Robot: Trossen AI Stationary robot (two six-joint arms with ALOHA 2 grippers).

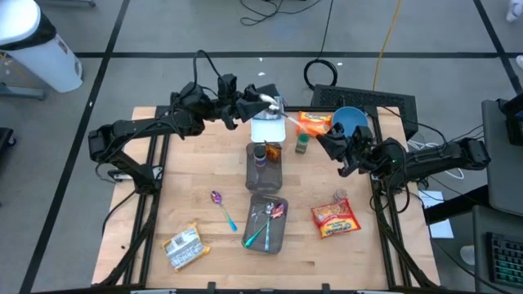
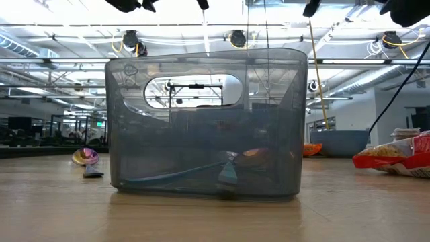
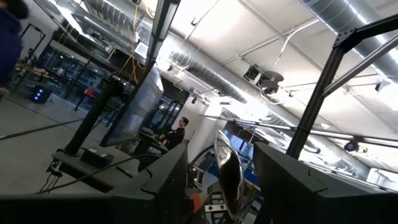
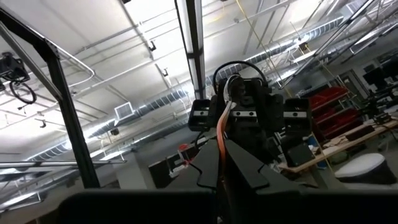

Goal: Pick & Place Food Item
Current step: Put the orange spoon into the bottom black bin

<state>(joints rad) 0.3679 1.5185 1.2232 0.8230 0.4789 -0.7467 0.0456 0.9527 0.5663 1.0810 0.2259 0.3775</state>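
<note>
**A:** Where is the food?

**B:** All three packs lie on the table [image 1: 204, 155]. The orange snack bag [image 1: 314, 122] is at the far side, between the white container [image 1: 267, 127] and the blue bowl [image 1: 350, 121]. The red packet [image 1: 335, 219] is at the near right and the silver packet [image 1: 183, 246] near the front left corner. No pincer touches any of them.

**A:** And the arms?

**B:** The left arm reaches across the far edge. The left gripper [image 1: 249, 102] is raised above the white container and part open around a shiny spoon [image 1: 268, 100]. The right arm comes in from the right side. The right gripper [image 1: 327, 144] is clenched on the spoon's handle, just beside the orange bag and a small green-capped bottle [image 1: 302, 144].

**A:** Room to move?

**B:** Two grey bins run down the middle: the far bin [image 1: 264, 167] holds a purple-capped bottle, and the near bin [image 1: 265, 224] holds utensils. A purple spoon [image 1: 218, 202] lies left of them. There is bare wood along the left side and at the front right.
</note>
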